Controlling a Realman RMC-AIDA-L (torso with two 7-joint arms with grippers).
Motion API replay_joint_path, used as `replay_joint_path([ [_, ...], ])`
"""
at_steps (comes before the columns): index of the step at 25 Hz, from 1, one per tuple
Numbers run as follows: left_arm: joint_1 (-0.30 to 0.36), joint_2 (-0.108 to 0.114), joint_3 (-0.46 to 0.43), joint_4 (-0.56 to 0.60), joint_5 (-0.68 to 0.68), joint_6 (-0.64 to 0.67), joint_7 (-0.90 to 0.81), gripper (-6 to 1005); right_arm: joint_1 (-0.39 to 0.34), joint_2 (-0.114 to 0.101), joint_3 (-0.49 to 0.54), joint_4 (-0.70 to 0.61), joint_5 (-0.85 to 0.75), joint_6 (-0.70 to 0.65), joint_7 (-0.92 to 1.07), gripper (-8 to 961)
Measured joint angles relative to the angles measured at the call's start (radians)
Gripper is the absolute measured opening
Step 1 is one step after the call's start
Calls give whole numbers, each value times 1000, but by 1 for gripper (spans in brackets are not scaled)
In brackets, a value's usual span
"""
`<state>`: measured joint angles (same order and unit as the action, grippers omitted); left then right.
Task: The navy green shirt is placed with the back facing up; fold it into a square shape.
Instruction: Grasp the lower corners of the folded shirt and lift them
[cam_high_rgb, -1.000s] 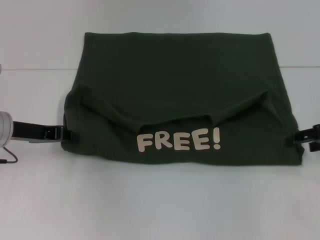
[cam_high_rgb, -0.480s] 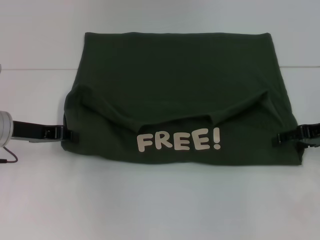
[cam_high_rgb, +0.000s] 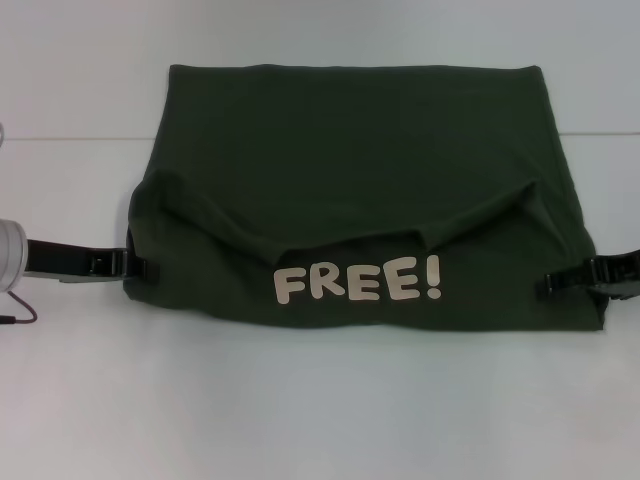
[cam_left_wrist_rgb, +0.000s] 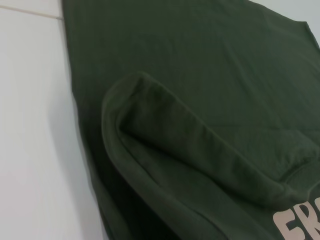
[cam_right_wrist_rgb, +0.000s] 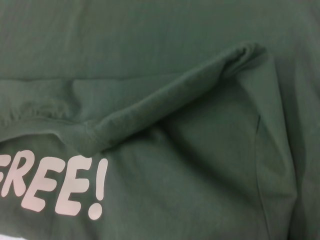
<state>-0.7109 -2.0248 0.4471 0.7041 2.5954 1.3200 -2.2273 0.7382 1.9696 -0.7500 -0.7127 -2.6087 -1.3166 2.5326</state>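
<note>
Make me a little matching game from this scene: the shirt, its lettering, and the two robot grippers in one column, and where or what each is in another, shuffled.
Column one:
1. navy green shirt
2. "FREE!" lettering
3. left gripper
4. right gripper

Column two:
A. at the shirt's right edge, on the near folded part
B. pale print on the near folded-over layer
C. spread across the white table, partly folded
D. at the shirt's left edge, on the near folded part

Pairs: 1-C, 2-B, 3-D, 4-A
</note>
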Motion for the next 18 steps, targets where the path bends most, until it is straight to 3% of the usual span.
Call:
replay_joint_path([
  [18, -4, 2, -1, 0, 0, 1, 0, 75, 7, 12, -7, 15, -2, 3, 0, 740],
])
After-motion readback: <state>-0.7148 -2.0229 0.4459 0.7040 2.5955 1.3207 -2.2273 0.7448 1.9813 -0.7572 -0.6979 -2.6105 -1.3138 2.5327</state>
